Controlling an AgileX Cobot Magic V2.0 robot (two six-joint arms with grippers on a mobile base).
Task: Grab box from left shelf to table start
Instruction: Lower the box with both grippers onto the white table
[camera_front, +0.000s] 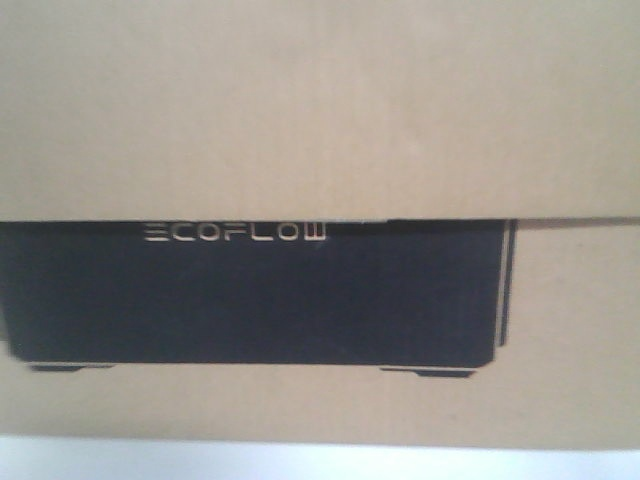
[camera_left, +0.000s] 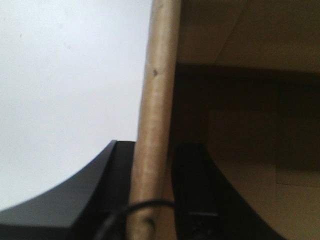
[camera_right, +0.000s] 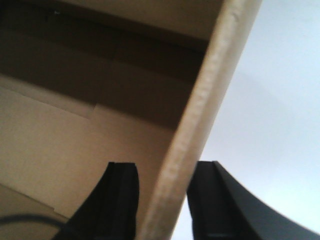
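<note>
Gripping the box (camera_front: 320, 110) by its open flaps, one tool to each side wall.
Nearest the wrist cameras, the left tool (camera_left: 154, 200) is seen astride an upright cardboard wall edge, one dark finger (camera_left: 192, 185) inside the carton and one outside; the right tool (camera_right: 162, 200) is placed likewise. Both are narrowed to about the thickness of the cardboard and appear clamped on it, though true contact is hard to confirm. For the carry, even pressure and level, matched arm motion are judged necessary, so that the thin walls are not bent or torn. Farther off, the carton fills the front view, its ECOFLOW panel (camera_front: 250, 290) facing the camera, and a pale strip, likely the bench (camera_front: 320, 462), is seen just beneath it.
</note>
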